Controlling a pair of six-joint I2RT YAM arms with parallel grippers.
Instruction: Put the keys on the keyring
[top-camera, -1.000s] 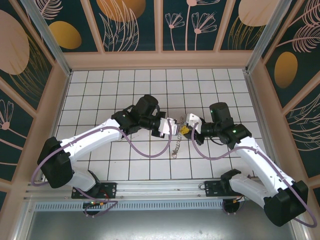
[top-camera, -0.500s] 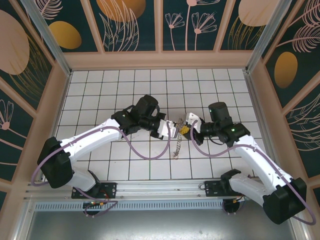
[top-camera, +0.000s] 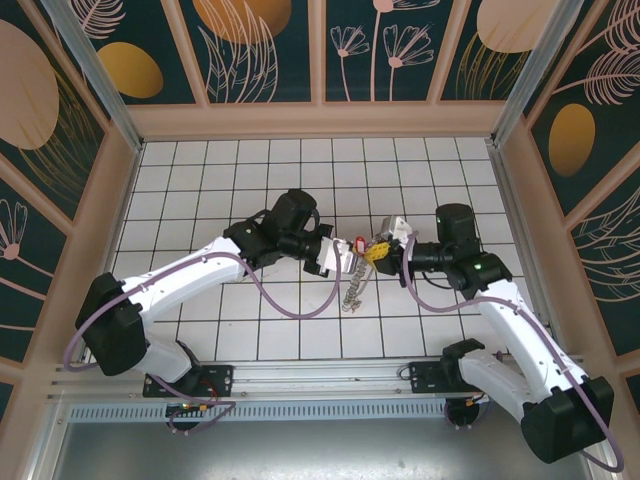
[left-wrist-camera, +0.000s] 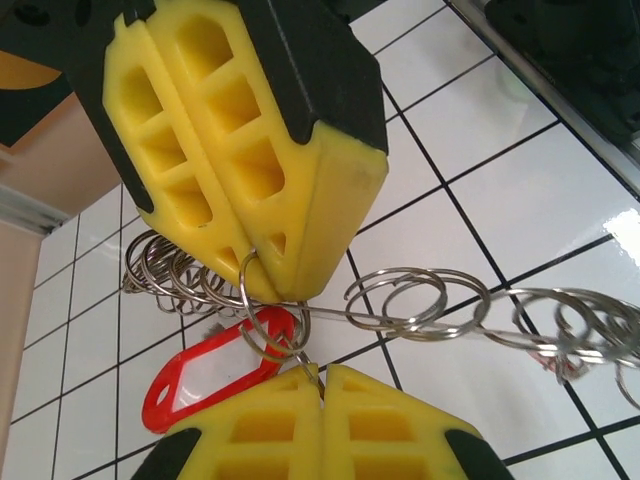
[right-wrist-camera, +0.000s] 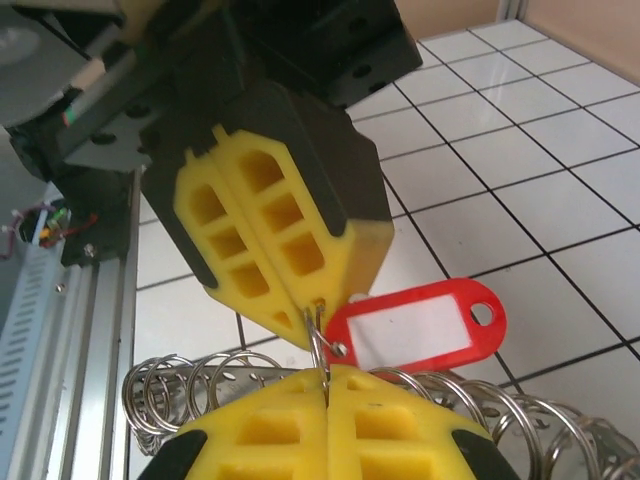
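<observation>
Pinching a thin wire loop between its yellow pads (left-wrist-camera: 260, 440), the left claw (left-wrist-camera: 322, 388) is fully closed; no gap shows between the two pads. The right claw (right-wrist-camera: 325, 376) is also closed tight, its pads meeting on the same fine wire. The two claws stand tip to tip, almost touching, with the wire spanning the short space between them.

The pinched loop is a small split ring belonging to the keyring (left-wrist-camera: 165, 272), a chain of many silvery rings. In the left wrist view, the small ring sits directly ahead of the left claw's tips, against the point of the right claw. The chain runs crosswise just beyond it, bunched on one side and strung out on the other. In the overhead view, the rest of the chain trails from the claw tips toward the arm bases.

One key (right-wrist-camera: 415, 330) tag, of red plastic with a white label window, sits just beside the claw tips, on the side away from the arm bases. One end of it points at the pinched ring; whether the ring passes through its eyelet cannot be told.

Outward from the claws, the white tiled counter (top-camera: 250, 170) is bounded by wood-framed walls (top-camera: 260, 50) with leaf and flower panels.
</observation>
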